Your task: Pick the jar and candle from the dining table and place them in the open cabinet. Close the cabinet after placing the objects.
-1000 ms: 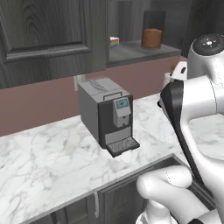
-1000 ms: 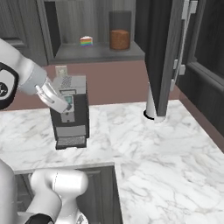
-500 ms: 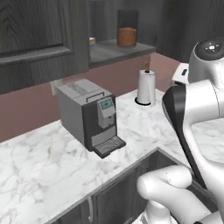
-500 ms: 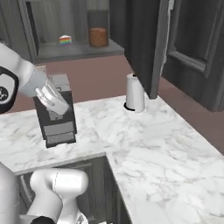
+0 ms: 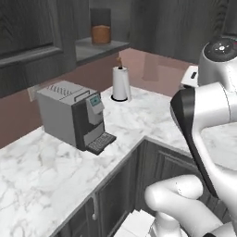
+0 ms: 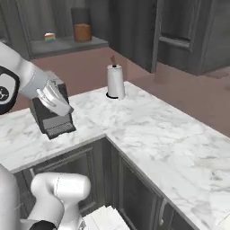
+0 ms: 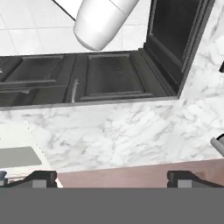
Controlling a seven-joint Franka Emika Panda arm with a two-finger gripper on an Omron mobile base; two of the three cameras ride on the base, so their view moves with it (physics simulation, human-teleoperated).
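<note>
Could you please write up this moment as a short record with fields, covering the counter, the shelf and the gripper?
counter: white marble counter with an inside corner, dark cabinet fronts below
coffee machine: grey coffee machine on the counter, left of the corner
paper towel roll: white paper towel roll upright on the counter by the wall
shelf: jar with brown contents stands on it; small colourful item to its left
gripper: gripper open, nothing between the fingertips

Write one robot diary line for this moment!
gripper: open, empty | jar: on cabinet shelf | coffee machine, paper towel roll: on counter
</note>
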